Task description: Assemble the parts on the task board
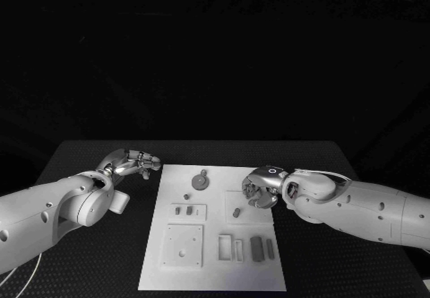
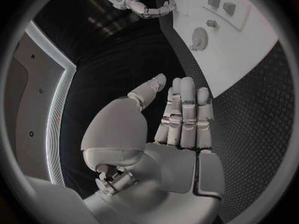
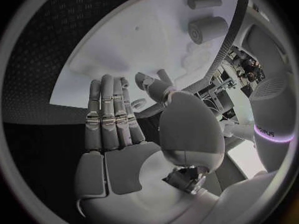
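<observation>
Head view: a white task board [image 1: 215, 226] lay in the centre of a black table [image 1: 89, 155], its long axis running from the upper middle of the frame down to the bottom edge. Small grey parts sat on it — a round, disc-like part [image 1: 201, 181] near the top, a short peg [image 1: 237, 212] at mid-right, and two slim bars [image 1: 263, 248] standing side by side at lower right, their long axes running up and down the frame. Flat plates with holes lay on the board's left half.

The left hand [image 1: 134, 162] hovered at the upper left, just off the board's top-left corner, over the table. In the left wrist view its fingers [image 2: 186, 114] were straight and pressed side by side, thumb apart, holding nothing. The right hand [image 1: 261, 187] was above the board's upper right area, close to the peg; whether it touched the board could not be told. In the right wrist view its fingers [image 3: 109, 114] were likewise extended together, empty.

Judging by this, assembly had barely begun: both hands looked poised for a first pick, with no part yet grasped. The next move would probably call for the right hand to lower and pinch a nearby part — likely the peg — then line it up with its socket.
</observation>
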Tool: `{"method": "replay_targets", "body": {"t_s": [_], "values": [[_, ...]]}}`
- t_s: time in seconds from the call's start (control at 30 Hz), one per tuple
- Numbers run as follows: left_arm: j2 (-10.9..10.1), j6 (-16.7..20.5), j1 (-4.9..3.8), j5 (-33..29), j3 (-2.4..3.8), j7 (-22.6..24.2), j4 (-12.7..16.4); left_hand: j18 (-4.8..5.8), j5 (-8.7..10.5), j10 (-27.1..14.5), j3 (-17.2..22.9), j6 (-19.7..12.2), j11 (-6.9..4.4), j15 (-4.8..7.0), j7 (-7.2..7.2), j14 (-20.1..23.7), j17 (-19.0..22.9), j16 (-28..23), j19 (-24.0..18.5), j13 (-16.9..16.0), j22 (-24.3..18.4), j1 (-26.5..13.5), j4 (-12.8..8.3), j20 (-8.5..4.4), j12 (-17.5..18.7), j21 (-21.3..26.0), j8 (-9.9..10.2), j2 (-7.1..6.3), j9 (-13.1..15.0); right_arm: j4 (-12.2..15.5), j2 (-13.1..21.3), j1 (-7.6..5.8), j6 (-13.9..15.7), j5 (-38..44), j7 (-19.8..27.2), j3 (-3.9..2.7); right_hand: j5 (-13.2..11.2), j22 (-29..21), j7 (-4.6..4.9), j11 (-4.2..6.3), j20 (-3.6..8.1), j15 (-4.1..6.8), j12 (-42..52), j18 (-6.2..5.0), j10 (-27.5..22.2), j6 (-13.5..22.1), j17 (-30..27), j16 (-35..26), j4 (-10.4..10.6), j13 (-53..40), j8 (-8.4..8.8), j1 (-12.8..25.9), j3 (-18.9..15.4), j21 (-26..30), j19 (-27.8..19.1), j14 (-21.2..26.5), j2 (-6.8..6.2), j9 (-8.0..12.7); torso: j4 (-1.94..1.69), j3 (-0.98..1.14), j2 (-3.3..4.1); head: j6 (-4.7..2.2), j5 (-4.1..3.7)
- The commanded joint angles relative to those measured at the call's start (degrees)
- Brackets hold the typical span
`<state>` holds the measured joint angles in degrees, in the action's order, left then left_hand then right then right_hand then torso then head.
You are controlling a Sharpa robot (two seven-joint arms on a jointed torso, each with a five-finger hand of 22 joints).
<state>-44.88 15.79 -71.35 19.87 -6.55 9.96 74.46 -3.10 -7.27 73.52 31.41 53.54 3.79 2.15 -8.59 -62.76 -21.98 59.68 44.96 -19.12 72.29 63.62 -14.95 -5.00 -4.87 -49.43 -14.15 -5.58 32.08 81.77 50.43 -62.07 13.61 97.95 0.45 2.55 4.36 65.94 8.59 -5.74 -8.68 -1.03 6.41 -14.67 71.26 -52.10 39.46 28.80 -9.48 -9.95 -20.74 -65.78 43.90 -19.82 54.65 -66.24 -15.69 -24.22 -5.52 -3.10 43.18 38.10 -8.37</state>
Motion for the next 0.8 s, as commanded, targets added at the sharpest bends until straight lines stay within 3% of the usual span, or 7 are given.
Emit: {"method": "replay_targets", "body": {"t_s": [0.03,0.47,0.8], "values": [[0.1,-0.7,-0.03,-0.6,0.04,0.8,0.2,0.88,0.15,0.3,-0.2,0.2,-0.01,0.19,0.07,-0.4,-0.1,-0.3,0.4,-0.1,-0.1,-0.6,0.0,-2.59,-0.2,0.3,-0.3,0.06,0.1,-0.1,-0.3,0.33,0.5,2.4,-0.8,0.05,-0.5,0.1,-0.08,0.05,0.04,0.04,-0.3,-0.33,0.2,-0.7,0.3,-0.4,0.1,-0.1,0.06,-0.5,0.9,-0.2,0.4,-0.6,-0.30,0.0,0.02,0.00,0.01,0.11,0.10],[0.0,-1.0,-0.03,-0.7,0.04,0.3,0.0,0.93,0.17,0.2,-0.4,0.1,0.01,0.17,0.02,-0.4,-0.1,-0.4,0.4,-0.1,-0.1,-0.8,0.1,-2.64,-0.1,0.4,-0.3,0.12,0.0,-0.9,-1.5,0.83,0.5,4.6,-1.8,0.12,-1.5,0.4,-0.49,0.14,0.08,0.09,-0.7,-0.33,0.6,-2.1,1.7,-1.4,1.3,-0.5,-0.20,-1.7,4.2,-0.2,0.5,-1.1,-0.45,0.0,0.05,0.09,0.02,0.31,0.16],[0.0,-1.3,-0.03,-0.7,0.03,0.2,0.0,0.95,0.16,0.1,-0.4,0.1,0.03,0.16,-0.03,-0.5,-0.2,-0.5,0.5,-0.1,-0.1,-0.9,0.2,-2.67,0.0,0.5,-0.3,0.15,0.0,-1.1,-2.3,1.47,0.0,7.8,-2.6,0.39,-1.5,1.1,-1.46,0.85,0.62,0.65,-0.2,-0.33,2.2,-4.5,3.5,-1.2,1.2,-1.2,-1.24,-3.0,7.1,-1.1,1.8,-2.3,0.46,-0.5,0.06,0.15,0.03,0.54,0.17]]}}
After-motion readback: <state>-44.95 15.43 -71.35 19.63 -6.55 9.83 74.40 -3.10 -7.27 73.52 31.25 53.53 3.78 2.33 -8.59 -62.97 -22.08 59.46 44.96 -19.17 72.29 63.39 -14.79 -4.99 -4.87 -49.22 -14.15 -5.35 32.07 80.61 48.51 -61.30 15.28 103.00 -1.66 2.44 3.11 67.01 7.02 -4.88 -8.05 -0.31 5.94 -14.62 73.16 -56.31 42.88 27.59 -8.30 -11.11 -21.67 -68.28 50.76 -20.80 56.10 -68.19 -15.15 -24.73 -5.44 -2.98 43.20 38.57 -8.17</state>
